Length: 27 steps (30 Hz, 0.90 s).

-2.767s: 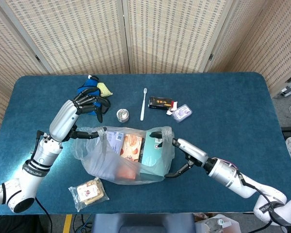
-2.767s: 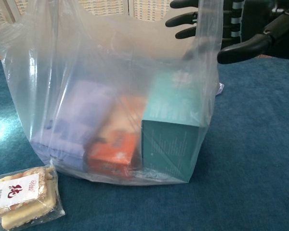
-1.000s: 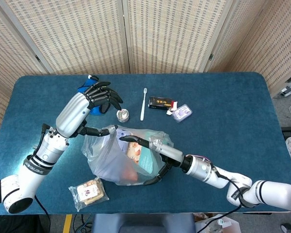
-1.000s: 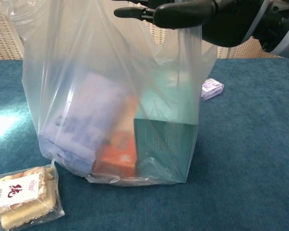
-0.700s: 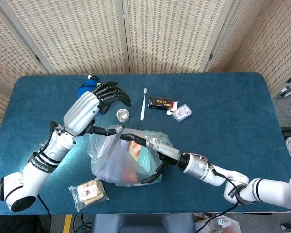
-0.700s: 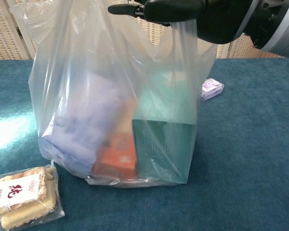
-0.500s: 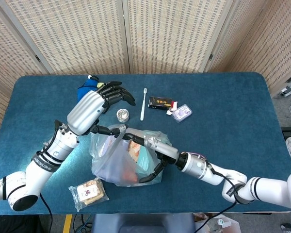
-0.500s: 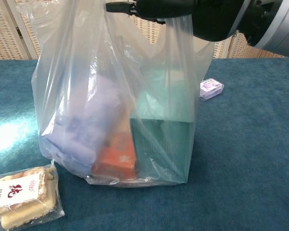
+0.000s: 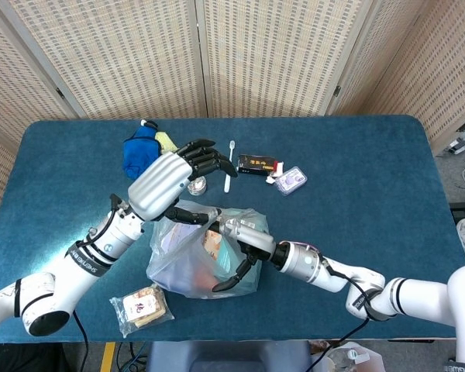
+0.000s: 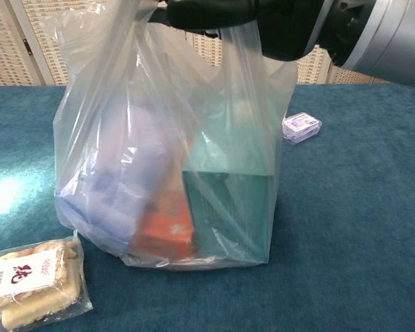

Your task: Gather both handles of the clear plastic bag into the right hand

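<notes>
Your left hand [image 9: 174, 177] has swung in a lot over the last few seconds, dragging its handle of the clear plastic bag [image 10: 173, 152] right up against your right hand [image 9: 236, 236], so the bag mouth has narrowed. Right hand's fingers are hooked through the near handle and holding it; left hand's other fingers are spread, with the far handle apparently caught under it. The bag sits on the blue counter [image 9: 356, 194] right below both hands. Looks like handover is next.

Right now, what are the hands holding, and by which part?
Both hold the bag: right hand by one handle, left hand by the other.
</notes>
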Tool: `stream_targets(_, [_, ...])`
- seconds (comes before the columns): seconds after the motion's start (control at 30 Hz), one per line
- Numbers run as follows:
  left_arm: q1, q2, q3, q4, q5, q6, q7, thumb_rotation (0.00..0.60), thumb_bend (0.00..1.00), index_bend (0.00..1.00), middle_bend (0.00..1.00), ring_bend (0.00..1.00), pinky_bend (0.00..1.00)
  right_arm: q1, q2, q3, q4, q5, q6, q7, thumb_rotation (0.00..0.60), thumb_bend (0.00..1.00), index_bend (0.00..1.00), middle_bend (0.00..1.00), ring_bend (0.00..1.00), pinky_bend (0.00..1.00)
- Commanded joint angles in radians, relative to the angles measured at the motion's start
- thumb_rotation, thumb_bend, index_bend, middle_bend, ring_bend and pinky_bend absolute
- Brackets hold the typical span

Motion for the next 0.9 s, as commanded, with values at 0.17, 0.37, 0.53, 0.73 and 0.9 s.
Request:
stream_targets(0.17, [-0.039, -0.028, -0.002, 0.002, -0.051, -0.022, 0.047, 0.6, 0.22, 0.31, 0.3, 0.23, 0.1, 0.015, -0.01, 0.001, 0.004, 0.006, -0.008, 0.008, 0.6, 0.0, 0.0, 0.03, 0.0, 0.03])
stream_targets(0.37, [-0.064, -0.053, 0.002, 0.008, -0.081, -0.032, 0.082, 0.6, 0.22, 0.3, 0.3, 0.23, 0.1, 0.025, -0.015, 0.006, 0.006, 0.009, -0.005, 0.017, 0.6, 0.0, 0.0, 0.05, 0.0, 0.03])
stream_targets(0.53, [-0.087, -0.069, 0.002, 0.015, -0.112, -0.042, 0.108, 0.6, 0.22, 0.3, 0.3, 0.23, 0.1, 0.037, -0.022, 0.008, 0.007, 0.016, -0.015, 0.021, 0.6, 0.0, 0.0, 0.07, 0.0, 0.03])
stream_targets(0.73, [-0.101, -0.08, 0.007, 0.02, -0.128, -0.05, 0.124, 0.6, 0.22, 0.28, 0.29, 0.23, 0.1, 0.036, -0.027, 0.003, 0.02, 0.023, -0.007, 0.05, 0.6, 0.0, 0.0, 0.11, 0.0, 0.03])
stream_targets(0.9, [-0.11, -0.085, 0.009, 0.026, -0.134, -0.069, 0.115, 0.6, 0.17, 0.19, 0.27, 0.21, 0.09, 0.045, -0.026, 0.0, 0.034, 0.025, -0.007, 0.11, 0.6, 0.0, 0.02, 0.19, 0.07, 0.08])
